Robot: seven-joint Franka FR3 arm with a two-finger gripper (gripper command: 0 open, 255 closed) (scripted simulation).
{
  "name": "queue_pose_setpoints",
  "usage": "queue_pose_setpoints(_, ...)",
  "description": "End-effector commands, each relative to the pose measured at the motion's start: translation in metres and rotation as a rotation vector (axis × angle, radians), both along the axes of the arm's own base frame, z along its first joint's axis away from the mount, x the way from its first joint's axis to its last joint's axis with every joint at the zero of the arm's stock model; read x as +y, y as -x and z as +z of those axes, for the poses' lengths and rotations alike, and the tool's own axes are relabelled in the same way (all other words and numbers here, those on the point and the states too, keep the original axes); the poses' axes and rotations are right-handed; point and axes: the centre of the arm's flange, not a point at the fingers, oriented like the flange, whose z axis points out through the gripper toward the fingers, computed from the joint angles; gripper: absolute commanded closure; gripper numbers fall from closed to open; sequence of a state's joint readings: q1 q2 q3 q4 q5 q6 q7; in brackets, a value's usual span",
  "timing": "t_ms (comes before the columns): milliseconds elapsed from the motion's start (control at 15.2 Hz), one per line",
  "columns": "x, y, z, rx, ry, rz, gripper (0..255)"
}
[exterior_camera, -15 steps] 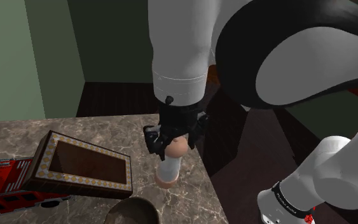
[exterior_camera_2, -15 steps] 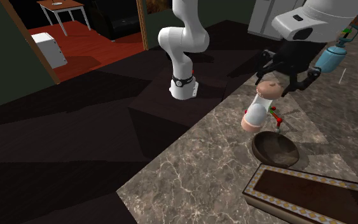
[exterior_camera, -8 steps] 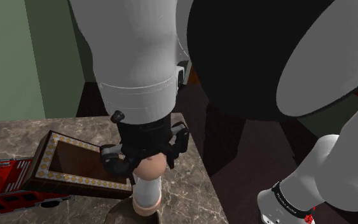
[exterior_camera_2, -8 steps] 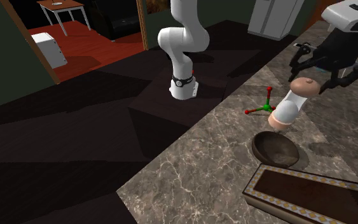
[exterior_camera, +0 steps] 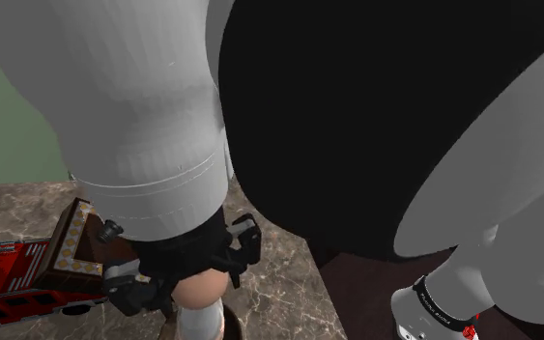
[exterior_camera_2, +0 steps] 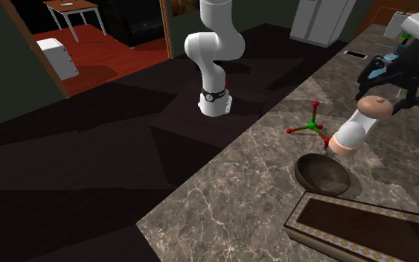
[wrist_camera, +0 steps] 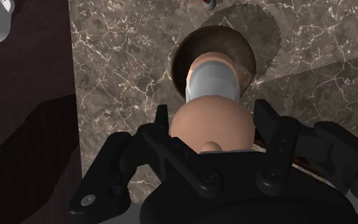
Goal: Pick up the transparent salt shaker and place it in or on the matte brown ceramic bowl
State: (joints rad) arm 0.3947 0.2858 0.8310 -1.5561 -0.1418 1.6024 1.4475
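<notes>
The salt shaker point(exterior_camera_2: 355, 128) is a white-bodied cylinder with a tan rounded cap and tan base. It hangs tilted in the air, clasped at its cap by my black gripper point(exterior_camera_2: 386, 91), which is shut on it. In the wrist view the shaker point(wrist_camera: 213, 83) points straight down at the dark brown bowl point(wrist_camera: 242, 52) under it. The bowl point(exterior_camera_2: 321, 176) rests on the marble counter, just below and beside the shaker's base in the second exterior view. In the shoulder view the gripper point(exterior_camera: 185, 278) holds the shaker point(exterior_camera: 199, 309) at the lower edge, with the arm hiding most of the scene.
A long brown box with a patterned rim point(exterior_camera_2: 364, 227) lies on the marble counter point(exterior_camera_2: 222, 201) beside the bowl. A red toy fire truck point(exterior_camera: 9, 275) sits next to the box point(exterior_camera: 71, 253). The counter's edge drops to dark floor near the arm's stand point(exterior_camera_2: 213, 100).
The gripper has carried the shaker across the counter to above the bowl. In the shoulder view the arm swung nearer the camera and lower.
</notes>
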Motion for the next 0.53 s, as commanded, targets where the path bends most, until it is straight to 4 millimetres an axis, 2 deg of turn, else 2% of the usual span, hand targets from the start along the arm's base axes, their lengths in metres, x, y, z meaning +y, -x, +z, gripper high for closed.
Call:
queue_pose_setpoints(0,0.001,0.000,-0.010,0.000,0.000,0.000,255)
queue_pose_setpoints(462,0.001,0.000,-0.047,0.000,0.000,0.000,255)
